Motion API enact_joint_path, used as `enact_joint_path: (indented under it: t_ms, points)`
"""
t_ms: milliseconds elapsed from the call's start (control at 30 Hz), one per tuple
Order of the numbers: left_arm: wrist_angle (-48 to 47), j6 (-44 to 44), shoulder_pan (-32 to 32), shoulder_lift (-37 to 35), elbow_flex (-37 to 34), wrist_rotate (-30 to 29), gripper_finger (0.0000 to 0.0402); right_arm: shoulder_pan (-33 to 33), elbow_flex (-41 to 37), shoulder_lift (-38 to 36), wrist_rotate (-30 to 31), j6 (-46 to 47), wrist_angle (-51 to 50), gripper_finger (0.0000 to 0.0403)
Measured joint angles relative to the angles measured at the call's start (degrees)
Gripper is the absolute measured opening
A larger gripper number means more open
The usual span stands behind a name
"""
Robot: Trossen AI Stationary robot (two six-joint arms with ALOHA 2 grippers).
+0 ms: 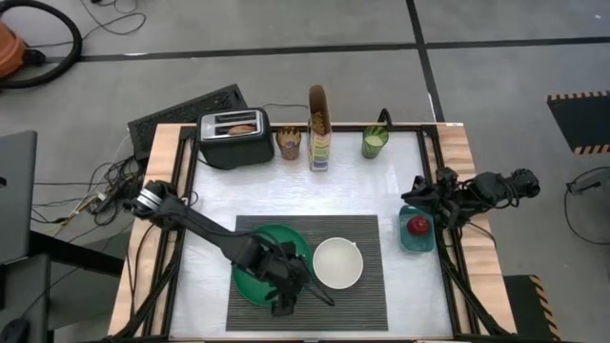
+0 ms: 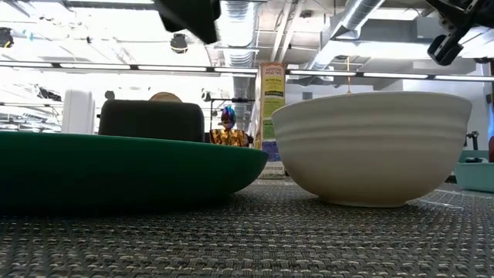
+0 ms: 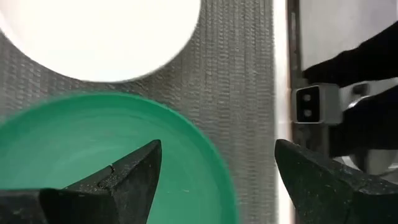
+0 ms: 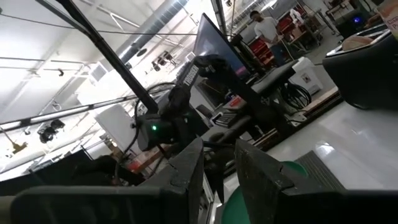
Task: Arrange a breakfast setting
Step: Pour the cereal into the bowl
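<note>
Left gripper [image 1: 286, 291] hovers with fingers spread over the green plate's [image 1: 250, 278] front rim, on the placemat [image 1: 367, 286] left half. White bowl [image 1: 337, 263] sits just right of it. Right gripper [image 1: 419, 193] idles at the table's right edge, fingers nearly together.

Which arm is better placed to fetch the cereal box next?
Probably the left: its open hand hangs empty over the green plate mid-table. The right hand waits by the table's right edge. The cereal box stands at the back.
</note>
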Motion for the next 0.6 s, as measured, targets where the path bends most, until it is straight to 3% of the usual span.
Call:
enact_joint_path:
  t_ms: [367,600]
  points:
    - [-3.7,0.8,1.6,-0.2,0.0,2.0,0.03,0.1,0.0,0.0,-1.1,0.0,-0.1,0.0122]
    - [-11.9,5.7,3.5,-2.7,-0.1,-1.2,0.0343,0.0,0.1,0.0,-0.2,-3.8,0.7,0.0143]
